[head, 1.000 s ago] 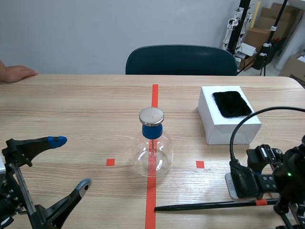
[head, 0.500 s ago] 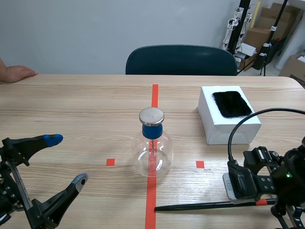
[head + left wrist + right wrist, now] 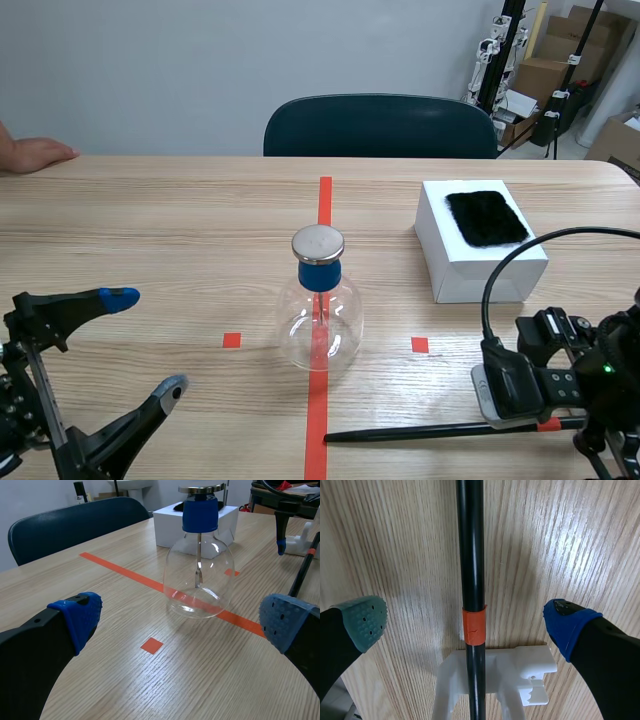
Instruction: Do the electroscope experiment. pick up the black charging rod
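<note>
1. The right fingers [image 3: 364,621] are spread wide, one pad on each side of the black charging rod [image 3: 471,555]. Neither pad touches it.
2. The rod runs straight ahead through the middle of that gap. Its orange band [image 3: 474,626] sits about level with the fingertips.
3. Just behind the band, nearer the wrist, the rod rests in a white plastic holder [image 3: 520,667] that stands on the bench [image 3: 395,540].
4. In the scene view the rod [image 3: 430,432] lies low along the bench. It reaches from under the right arm [image 3: 560,375] to the red centre line.
5. The left fingers [image 3: 77,617] are also spread wide and hold nothing. They sit low over the bench, well apart from the rod.
6. Ahead of the left fingers stands a glass electroscope flask [image 3: 198,575] with a blue collar [image 3: 200,515] and a metal disc [image 3: 201,488] on top. A thin stem hangs inside it.
7. Beyond the flask sits a white box [image 3: 470,262] with a black fur pad [image 3: 487,217] lying on its top.
8. Across the bench stands a dark chair [image 3: 380,125], and a person's hand [image 3: 35,152] rests on the far edge, well away from both sets of fingers.
</note>
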Available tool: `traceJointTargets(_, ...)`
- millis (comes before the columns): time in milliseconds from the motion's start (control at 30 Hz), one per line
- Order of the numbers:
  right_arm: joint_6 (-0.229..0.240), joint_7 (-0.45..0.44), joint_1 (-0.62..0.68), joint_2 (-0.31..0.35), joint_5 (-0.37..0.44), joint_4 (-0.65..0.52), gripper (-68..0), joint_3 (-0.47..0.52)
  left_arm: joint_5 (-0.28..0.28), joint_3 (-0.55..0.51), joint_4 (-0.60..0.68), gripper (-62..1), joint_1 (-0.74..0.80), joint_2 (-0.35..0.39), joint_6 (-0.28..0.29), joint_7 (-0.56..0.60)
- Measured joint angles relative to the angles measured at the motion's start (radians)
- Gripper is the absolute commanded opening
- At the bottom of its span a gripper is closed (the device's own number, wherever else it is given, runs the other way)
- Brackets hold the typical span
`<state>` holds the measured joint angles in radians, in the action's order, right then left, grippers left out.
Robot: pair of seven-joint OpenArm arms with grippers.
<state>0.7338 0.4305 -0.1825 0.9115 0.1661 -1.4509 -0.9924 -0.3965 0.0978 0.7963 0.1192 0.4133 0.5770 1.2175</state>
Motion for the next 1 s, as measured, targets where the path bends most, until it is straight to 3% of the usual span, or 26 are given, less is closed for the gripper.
traceJointTargets(133, 0.000, 0.004, 0.000, 0.000, 0.000, 0.000, -6.9, 0.000, -0.002, 0.000, 0.000, 1.4, 0.000, 0.000, 0.000, 0.000)
traceJointTargets(267, 0.000, 0.004, 0.000, 0.000, 0.000, 0.000, -14.2, 0.000, -0.059, 0.000, 0.000, 1.4, 0.000, 0.000, 0.000, 0.030)
traceJointTargets(567, 0.000, 0.004, 0.000, 0.000, 0.000, 0.000, -30.8, 0.000, -0.059, 0.000, 0.000, 1.4, 0.000, 0.003, 0.000, 0.030)
traceJointTargets(900, 0.000, -0.005, 0.000, 0.000, 0.000, 0.000, -34.9, 0.000, -0.056, 0.000, 0.000, 1.4, 0.000, 0.003, 0.000, 0.029)
traceJointTargets(1000, 0.000, -0.007, 0.000, 0.000, 0.000, 0.000, -42.1, 0.000, -0.056, 0.000, 0.000, 1.4, 0.000, 0.003, 0.000, 0.030)
